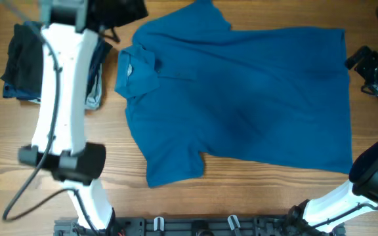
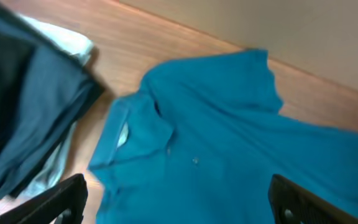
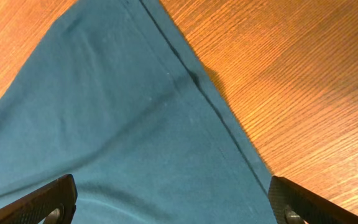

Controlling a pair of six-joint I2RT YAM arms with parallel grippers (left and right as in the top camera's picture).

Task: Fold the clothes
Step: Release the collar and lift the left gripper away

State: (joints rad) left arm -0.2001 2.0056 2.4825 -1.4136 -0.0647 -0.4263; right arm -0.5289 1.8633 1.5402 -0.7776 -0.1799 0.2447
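Note:
The blue polo shirt (image 1: pixel 241 98) lies spread flat on the wooden table, collar (image 1: pixel 136 69) to the left, hem to the right. In the left wrist view its collar and placket (image 2: pixel 148 134) and one sleeve (image 2: pixel 229 78) show. My left gripper (image 2: pixel 179 202) is open and empty above the collar area; in the overhead view it is at the top left (image 1: pixel 117 16). My right gripper (image 3: pixel 179 202) is open and empty, hovering over the shirt's hem edge (image 3: pixel 191 81); from overhead it is at the right side (image 1: pixel 363 65).
A stack of folded garments, black (image 1: pixel 28 46) over navy and pale grey (image 1: pixel 94 98), sits at the far left beside the collar; it also shows in the left wrist view (image 2: pixel 23 112). Bare wood (image 3: pixel 291 74) lies right of the hem.

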